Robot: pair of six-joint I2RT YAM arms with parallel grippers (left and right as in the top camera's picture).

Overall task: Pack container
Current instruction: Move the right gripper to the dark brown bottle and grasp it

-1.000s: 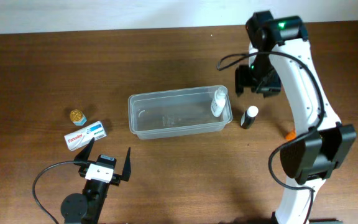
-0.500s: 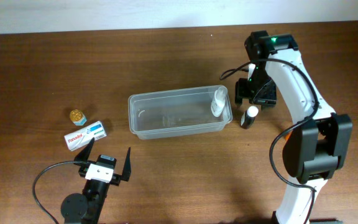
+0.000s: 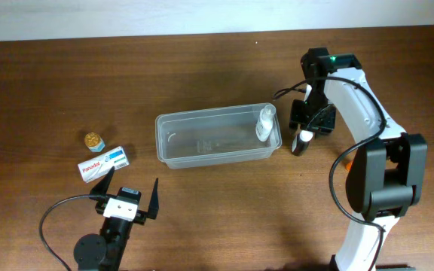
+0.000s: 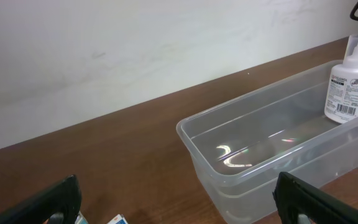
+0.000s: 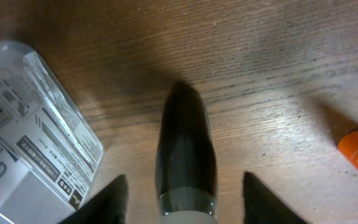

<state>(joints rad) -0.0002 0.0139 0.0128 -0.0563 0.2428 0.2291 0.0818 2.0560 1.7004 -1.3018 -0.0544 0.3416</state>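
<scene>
brown wood table [image 3: 202, 75]; pale wall [image 3: 126, 15] along its 12 o'clock edge; white squeeze bottle [image 3: 265, 124] upright at the 3 o'clock end of the container [image 3: 217, 112], nozzle cap on, barcode label facing 8 o'clock; dark bottle [image 3: 299, 146] with white cap on bare wood just past that end, 3 o'clock side, near the tub but not touching; small orange thing [image 3: 349, 162] at 4 o'clock from the dark bottle, mostly hidden, can't ID; white Panadol box [image 3: 103, 164] flat at the table's 8 o'clock, skewed; small gold-lidded jar [image 3: 93, 141] at 11 o'clock from the box, close by, well apart from the bottles
</scene>
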